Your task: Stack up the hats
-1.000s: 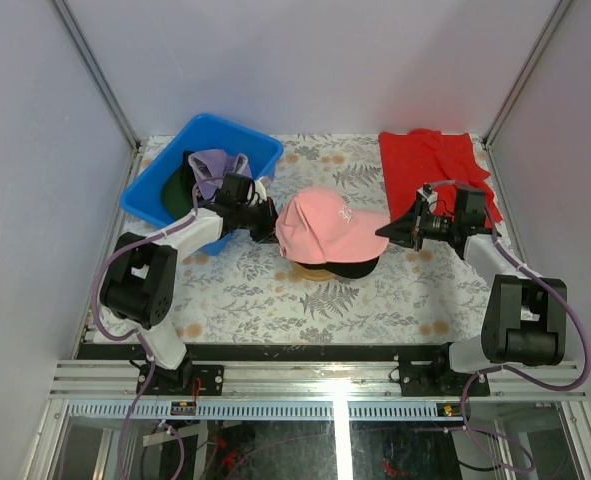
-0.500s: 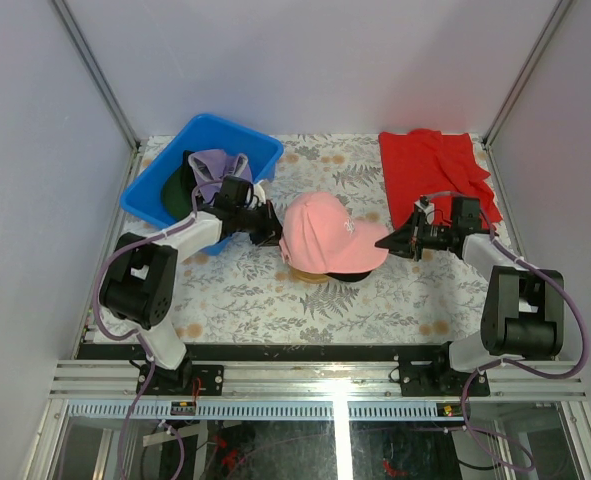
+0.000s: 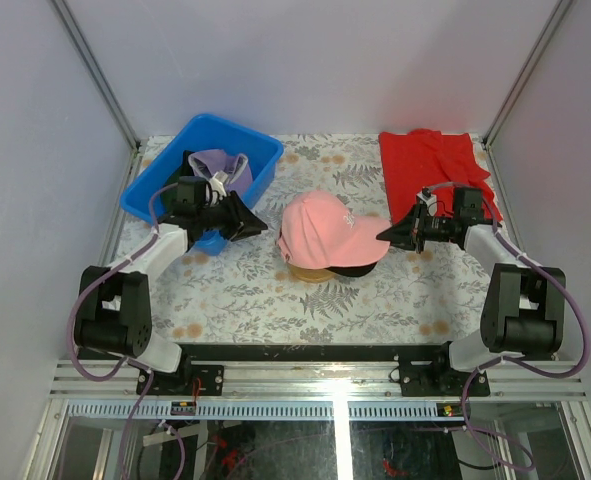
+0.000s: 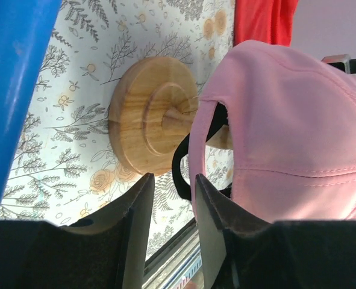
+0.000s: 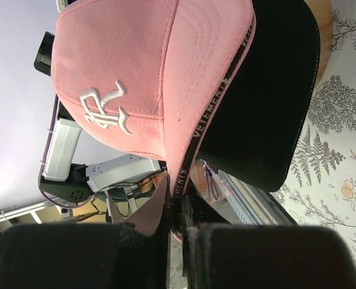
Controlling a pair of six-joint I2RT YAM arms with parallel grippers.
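The pink cap (image 3: 320, 230) sits on top of the black cap (image 3: 353, 268), both on the round wooden stand (image 3: 310, 275) mid-table. My right gripper (image 3: 383, 233) is shut on the tip of the pink brim (image 5: 193, 138), with the black brim (image 5: 268, 108) just below it. My left gripper (image 3: 258, 226) is open and empty, a short way left of the pink cap (image 4: 286, 120) and apart from it. The lavender cap (image 3: 220, 165) lies in the blue bin (image 3: 245, 140). The dark green cap is mostly hidden under my left arm.
A red cloth (image 3: 430, 165) lies at the back right, behind my right arm. The blue bin fills the back left and its wall (image 4: 15, 90) is close beside my left gripper. The stand's base (image 4: 147, 114) shows under the caps.
My left gripper has drawn back to the left, away from the pink cap and toward the bin. The right gripper still holds the brim and the cap has settled lower on the stand.
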